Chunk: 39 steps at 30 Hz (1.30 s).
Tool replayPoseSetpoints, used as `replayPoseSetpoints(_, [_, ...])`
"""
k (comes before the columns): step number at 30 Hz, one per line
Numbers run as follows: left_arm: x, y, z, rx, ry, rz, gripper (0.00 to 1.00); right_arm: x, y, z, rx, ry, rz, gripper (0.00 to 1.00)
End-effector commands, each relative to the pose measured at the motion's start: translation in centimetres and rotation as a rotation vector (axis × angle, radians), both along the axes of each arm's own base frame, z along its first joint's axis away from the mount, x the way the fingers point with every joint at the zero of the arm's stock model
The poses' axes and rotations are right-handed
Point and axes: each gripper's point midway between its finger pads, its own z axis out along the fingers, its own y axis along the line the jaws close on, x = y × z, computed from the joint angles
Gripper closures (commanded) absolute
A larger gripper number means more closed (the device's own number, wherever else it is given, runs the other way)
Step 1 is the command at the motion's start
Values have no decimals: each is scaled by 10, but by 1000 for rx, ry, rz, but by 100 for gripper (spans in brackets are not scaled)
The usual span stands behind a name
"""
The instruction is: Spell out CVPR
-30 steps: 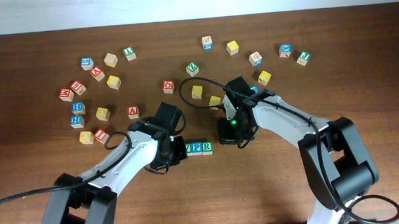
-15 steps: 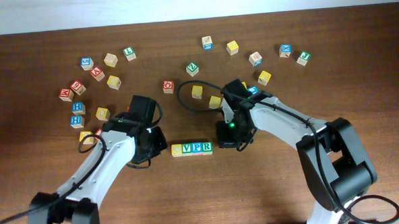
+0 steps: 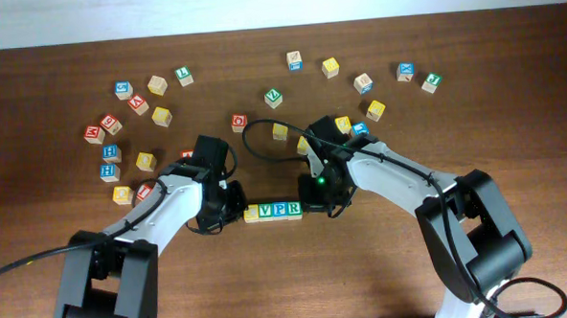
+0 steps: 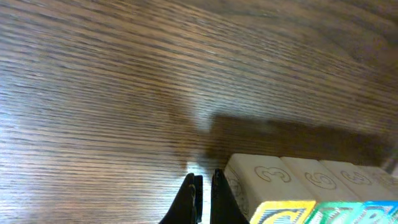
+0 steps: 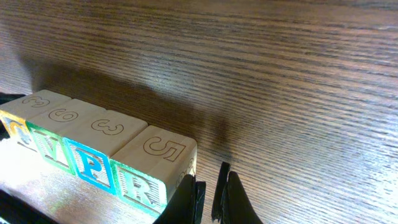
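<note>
Under the row of four lettered blocks (image 3: 272, 211) lies a dark wooden table (image 3: 518, 264), and the row sits near its middle. At either end of the row a white-and-black arm reaches in. The left arm (image 3: 161, 217) comes to the C end and the right arm (image 3: 399, 168) to the R end.

The left gripper (image 3: 230, 202) is just beside the C end. In its wrist view the two dark fingers (image 4: 194, 199) stand close together with only a thin slit between them and nothing held. The nearer finger is right by the yellow block's corner, though whether it touches cannot be told.

The right gripper (image 3: 318, 191) is just beside the R end, with a green light glowing on it. Its fingers (image 5: 233, 196) are likewise drawn together and empty. One of them is against, or almost against, the end block's lower edge.

The row itself reads C, V, P, R, with each block touching the next in a straight line. The C block (image 5: 25, 112) is yellow, the V block (image 5: 59, 130) green, the P block (image 5: 99, 149) blue and the R block (image 5: 152, 168) green.

Beyond the row, toward the far edge, loose blocks (image 3: 129, 127) are scattered well apart from it. One cluster is off past the C end and more blocks (image 3: 366, 79) are spread past the R end.
</note>
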Motion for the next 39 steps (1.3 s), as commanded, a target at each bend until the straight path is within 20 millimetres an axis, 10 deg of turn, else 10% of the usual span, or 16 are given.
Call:
replayPoseSetpoints(1, [2, -7, 2, -31, -4, -29, 100, -6, 1, -6, -9, 17, 5, 96])
replayPoseSetpoints(23, [2, 8, 4, 49, -14, -26, 100, -2, -21, -8, -52, 44, -47, 96])
replayPoseSetpoints(33, [11, 42, 72, 97, -164, 60, 99, 1, -59, 39, -111, -21, -96, 95])
replayPoseSetpoints(34, [10, 46, 80, 93, -183, 74, 94, -2, -69, 55, -145, -63, -103, 93])
replayPoseSetpoints(37, [11, 58, 98, 85, -232, 115, 35, -13, -88, 106, -176, -190, -123, 81])
replayPoseSetpoints(38, [12, 61, 102, 84, -244, 128, 5, -18, -95, 124, -182, -242, -135, 62])
replayPoseSetpoints(39, [13, 65, 104, 84, -254, 142, 0, -24, -102, 138, -188, -282, -147, 46])
